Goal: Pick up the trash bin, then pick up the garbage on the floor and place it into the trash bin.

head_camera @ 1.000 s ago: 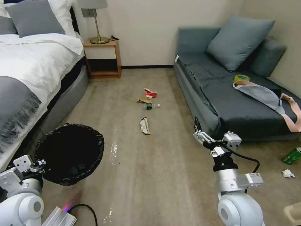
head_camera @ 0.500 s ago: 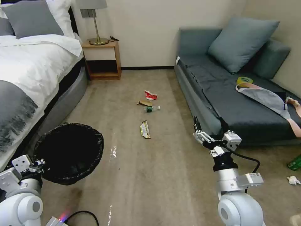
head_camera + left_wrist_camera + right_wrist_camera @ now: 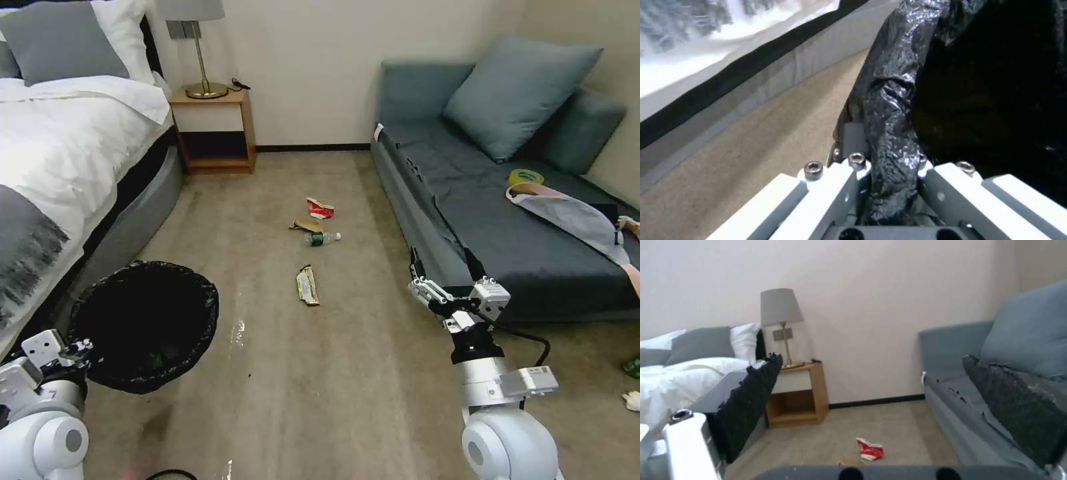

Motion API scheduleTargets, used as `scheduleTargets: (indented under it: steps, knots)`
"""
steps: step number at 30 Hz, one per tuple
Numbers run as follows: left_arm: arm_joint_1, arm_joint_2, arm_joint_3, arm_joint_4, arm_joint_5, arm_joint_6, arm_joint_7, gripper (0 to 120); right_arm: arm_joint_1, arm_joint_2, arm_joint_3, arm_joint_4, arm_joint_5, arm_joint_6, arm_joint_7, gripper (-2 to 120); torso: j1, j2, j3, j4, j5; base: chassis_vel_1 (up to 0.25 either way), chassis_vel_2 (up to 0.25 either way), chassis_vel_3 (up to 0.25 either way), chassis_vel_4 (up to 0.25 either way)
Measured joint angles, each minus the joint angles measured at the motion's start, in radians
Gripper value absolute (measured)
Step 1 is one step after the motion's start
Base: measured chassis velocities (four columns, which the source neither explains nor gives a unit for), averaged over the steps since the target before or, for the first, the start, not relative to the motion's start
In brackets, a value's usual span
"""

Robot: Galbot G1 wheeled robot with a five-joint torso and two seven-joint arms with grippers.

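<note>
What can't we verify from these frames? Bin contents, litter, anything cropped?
- Trash bin inside: head and left wrist views, black liner too dark to show contents.
- Bin's body: head view, hidden by the liner.
- Green bottle label: head view, too small to read.
- Green item by the sofa: head view, cut by the edge.

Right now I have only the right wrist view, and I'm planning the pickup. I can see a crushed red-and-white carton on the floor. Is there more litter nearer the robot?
Observer: Yes. A yellow-gold snack wrapper lies nearest the robot, short of the carton.
Operator: Anything between them?
Observer: A small clear bottle with a green label lies on its side, next to crumpled brown paper.
Operator: My right gripper is open. Is the bin in hand?
Observer: The left gripper is shut on the trash bin at its bag-covered rim, beside the bed.
</note>
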Motion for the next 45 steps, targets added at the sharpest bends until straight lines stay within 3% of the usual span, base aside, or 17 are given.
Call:
scheduleTargets:
  steps: [45]
  knots:
    - [0.004, -0.006, -0.018, -0.008, -0.002, 0.0, 0.003, 1, 0.009, -0.007, -0.022, -0.011, -0.009, -0.002, -0.005, 100, 0.0, 0.0, 0.0, -0.0001, 0.0, -0.115, 0.117, 0.113, -0.117]
